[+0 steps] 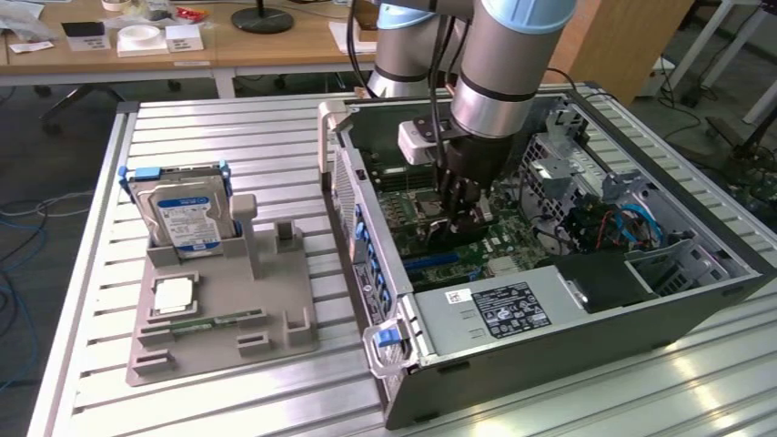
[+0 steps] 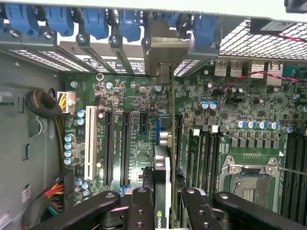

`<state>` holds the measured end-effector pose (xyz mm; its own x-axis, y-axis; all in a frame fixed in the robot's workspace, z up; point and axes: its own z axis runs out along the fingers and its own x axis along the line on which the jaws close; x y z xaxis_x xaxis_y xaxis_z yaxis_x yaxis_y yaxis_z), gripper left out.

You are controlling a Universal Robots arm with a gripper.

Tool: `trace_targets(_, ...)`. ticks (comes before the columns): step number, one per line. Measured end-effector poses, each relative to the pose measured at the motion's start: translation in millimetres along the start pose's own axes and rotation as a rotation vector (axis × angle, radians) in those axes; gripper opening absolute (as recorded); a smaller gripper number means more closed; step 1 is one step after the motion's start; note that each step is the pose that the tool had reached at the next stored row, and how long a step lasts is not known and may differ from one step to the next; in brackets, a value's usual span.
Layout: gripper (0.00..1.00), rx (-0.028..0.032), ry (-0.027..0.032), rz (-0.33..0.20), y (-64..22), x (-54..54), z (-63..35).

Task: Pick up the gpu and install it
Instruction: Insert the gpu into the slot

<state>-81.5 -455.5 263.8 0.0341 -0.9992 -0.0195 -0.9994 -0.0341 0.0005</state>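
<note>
On the desk (image 1: 206, 137), at the exterior view's left, the grey holder (image 1: 225, 337) carries the hard drive (image 1: 185, 218) upright and the memory stick (image 1: 218, 320) flat. To the right lies the open computer case (image 1: 547, 346). My pincer (image 1: 456, 223) is inside it, clamped on the gpu (image 2: 162, 167) (card held edge-on, one finger on each face), close over the motherboard (image 2: 139, 96). The card's pale bracket end is near the case's slot wall.

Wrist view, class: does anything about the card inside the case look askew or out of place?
Nothing stands out: the gpu, clamped in the gripper, stands on edge, parallel to the motherboard slots.
</note>
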Motion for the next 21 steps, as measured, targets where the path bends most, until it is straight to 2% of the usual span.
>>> trace_targets(21, 0.27, 0.0002, -0.0002, 0.000, 2.4, 0.0, 4.1)
